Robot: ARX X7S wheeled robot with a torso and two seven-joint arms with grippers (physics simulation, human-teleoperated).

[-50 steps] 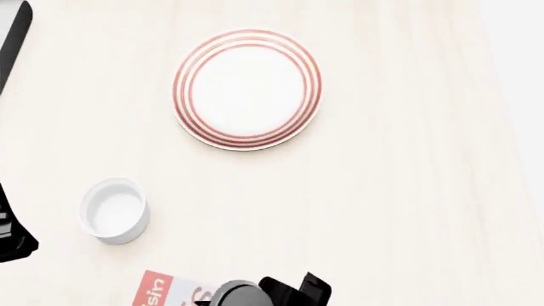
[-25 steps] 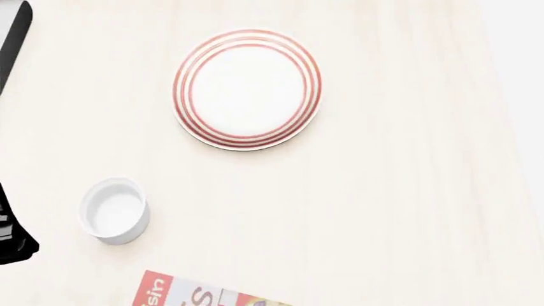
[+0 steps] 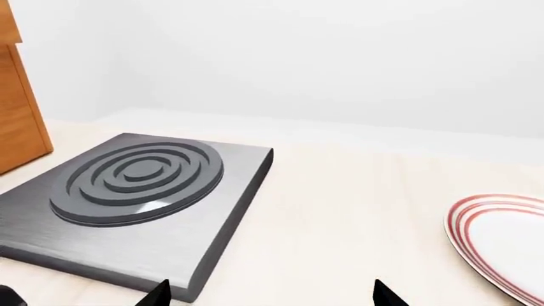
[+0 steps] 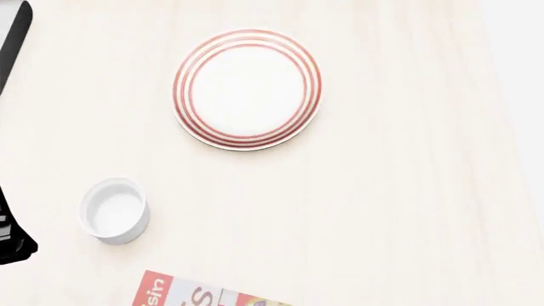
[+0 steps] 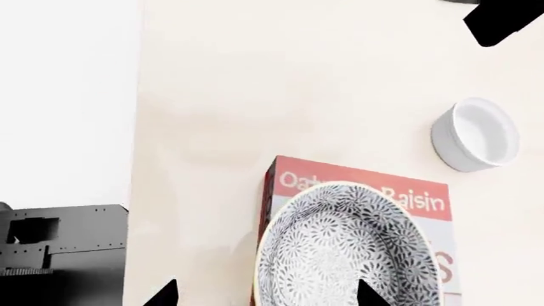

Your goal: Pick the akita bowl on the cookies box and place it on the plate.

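Only readable stuff is on the cookies box [image 5: 357,191]: "Oat" and "Raisin" in white on the red band, middle hidden behind the akita bowl [image 5: 348,252]. Head view just catches "sin".

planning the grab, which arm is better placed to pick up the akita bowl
Right. The right gripper hangs open directly over the akita bowl on the cookies box. The left gripper faces the stove and plate.

akita bowl [image 5: 348,252] on cookies box [image 5: 425,204], cup [image 5: 476,135] beside
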